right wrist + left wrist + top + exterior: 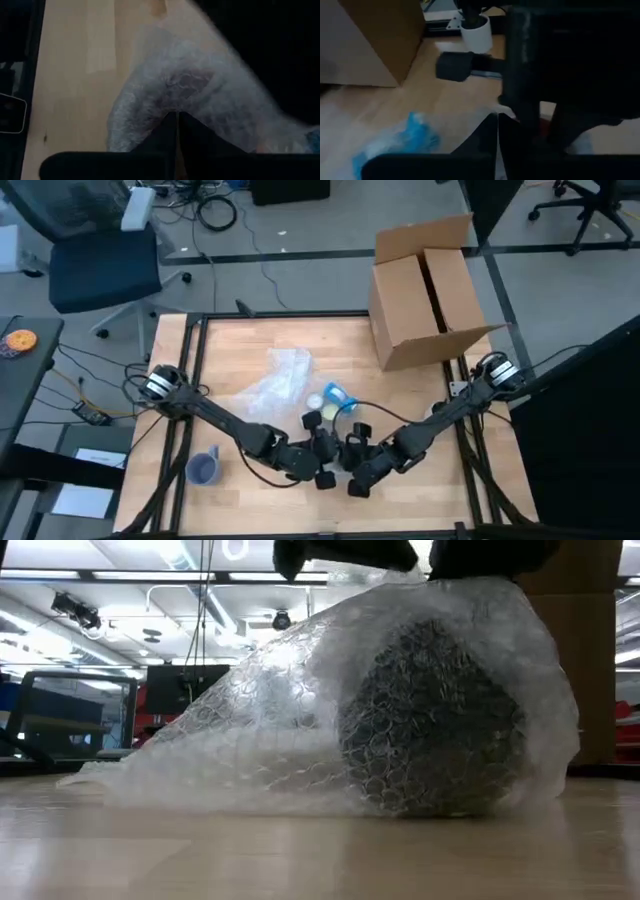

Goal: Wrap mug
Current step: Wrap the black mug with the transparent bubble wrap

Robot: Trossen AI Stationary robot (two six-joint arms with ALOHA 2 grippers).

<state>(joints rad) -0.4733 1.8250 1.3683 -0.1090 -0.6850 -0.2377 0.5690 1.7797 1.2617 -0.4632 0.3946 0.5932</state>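
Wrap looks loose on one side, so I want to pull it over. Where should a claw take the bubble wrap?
Take the bubble wrap by its loose tail, which thins out flat on the table away from the mug. Come down from above there; the bulge over the mug is rounded and would likely slip.

Dark mug [338, 398] on side at table centre, covered by clear bubble wrap [278, 383].

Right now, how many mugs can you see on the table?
3: a blue-grey ceramic mug uncovered near the left arm's base, a dark mug inside the clear bubble wrap, mid-table, and a white mug by the right arm. The white one is partly hidden by the arm.
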